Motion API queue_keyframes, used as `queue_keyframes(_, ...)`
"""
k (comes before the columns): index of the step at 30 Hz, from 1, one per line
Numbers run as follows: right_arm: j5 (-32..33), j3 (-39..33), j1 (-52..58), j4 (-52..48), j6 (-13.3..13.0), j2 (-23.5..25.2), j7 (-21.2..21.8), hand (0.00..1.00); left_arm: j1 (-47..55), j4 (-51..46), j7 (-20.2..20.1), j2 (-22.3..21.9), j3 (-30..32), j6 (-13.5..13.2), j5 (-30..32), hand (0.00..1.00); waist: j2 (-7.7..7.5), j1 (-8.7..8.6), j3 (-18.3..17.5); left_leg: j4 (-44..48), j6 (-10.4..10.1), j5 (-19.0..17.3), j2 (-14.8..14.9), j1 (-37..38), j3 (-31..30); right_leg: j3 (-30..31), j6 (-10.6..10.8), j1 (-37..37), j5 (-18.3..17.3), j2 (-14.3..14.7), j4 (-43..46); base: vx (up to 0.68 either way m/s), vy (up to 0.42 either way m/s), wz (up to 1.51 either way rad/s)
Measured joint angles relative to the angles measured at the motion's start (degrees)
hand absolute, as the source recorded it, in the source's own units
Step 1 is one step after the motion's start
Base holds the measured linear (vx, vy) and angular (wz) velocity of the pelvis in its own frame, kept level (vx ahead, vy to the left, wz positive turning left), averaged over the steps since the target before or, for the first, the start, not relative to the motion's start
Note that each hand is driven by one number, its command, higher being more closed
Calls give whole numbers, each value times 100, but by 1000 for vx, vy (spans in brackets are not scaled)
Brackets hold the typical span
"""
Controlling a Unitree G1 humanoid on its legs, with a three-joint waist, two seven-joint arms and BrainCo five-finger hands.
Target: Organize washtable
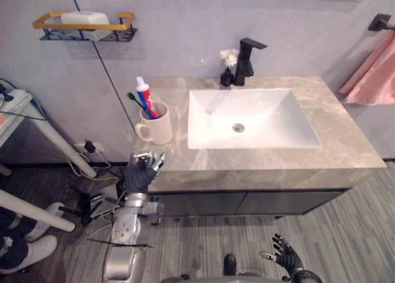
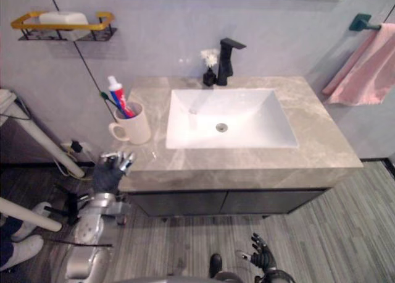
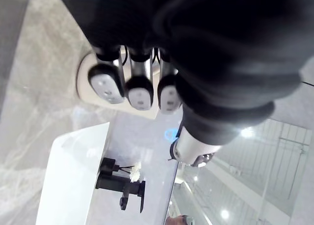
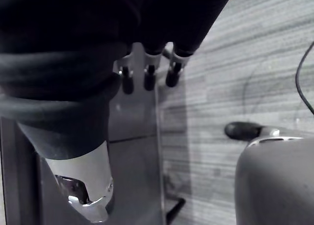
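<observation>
A cream mug (image 1: 155, 127) with a toothpaste tube (image 1: 144, 92) and toothbrushes stands on the marble countertop (image 1: 345, 141), left of the white sink (image 1: 203, 119). Behind the basin are a black faucet (image 1: 247, 60) and a small black vase of white flowers (image 1: 228, 70). My left hand (image 1: 141, 172) is raised at the counter's front left corner, just below the mug, fingers relaxed and holding nothing. In the left wrist view its fingertips (image 3: 105, 82) point toward the mug (image 3: 84, 68). My right hand (image 1: 286, 255) hangs low over the floor, fingers spread and empty.
A golden wall rack (image 1: 83, 25) holds a white soap bar above the mug. A pink towel (image 1: 373, 73) hangs on the right wall. A white table (image 1: 37, 125) and cables stand left of the dark cabinet (image 1: 247, 202). A person's white shoes (image 1: 28, 252) are at lower left.
</observation>
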Motion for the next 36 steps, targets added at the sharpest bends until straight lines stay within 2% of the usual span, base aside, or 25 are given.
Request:
queue_keyframes(8, -15, 40, -43, -1, 0, 50, -61, 0, -361, 556, 50, 22, -89, 116, 25, 100, -26, -16, 7, -9, 3, -12, -1, 29, 134, 120, 17, -28, -12, 4, -1, -1, 15, -7)
queue_keyframes(13, -21, 21, -103, -10, 1, 52, -115, 0, -558, 682, 188, 146, 146, 122, 126, 100, -30, -136, 34, -28, -20, -26, 1, -5, 199, 178, 34, -121, -28, 14, -1, -14, 5, -7)
queue_keyframes(17, -29, -33, -111, -22, 4, 53, -116, 0, -640, 784, 298, 169, 464, 121, 126, 100, -26, -138, 42, -96, -22, -27, 19, 13, 311, 285, 31, -199, -31, 47, -1, 5, 2, -13)
queue_keyframes(25, -52, -39, -171, -179, 7, 54, -109, 0, -895, 810, 363, 266, 696, 120, 126, 100, -46, -140, 182, -130, -25, -52, 66, 12, 462, 433, -7, -290, -31, 118, -1, 10, 1, -10)
queue_keyframes(28, -55, -40, -178, -183, 9, 54, -108, 0, -1105, 1002, 436, 282, 725, 120, 127, 100, -21, -158, 205, -168, -22, -54, 66, 6, 465, 439, -13, -307, -25, 127, 0, 5, 3, -2)
queue_keyframes(36, -113, -38, -237, -188, 9, 55, -104, 0, -1377, 1098, 524, 437, 755, 119, 127, 100, -77, -153, 273, -182, -1, -76, 47, -20, 482, 479, -8, -326, -20, 125, 0, 4, 2, 0)
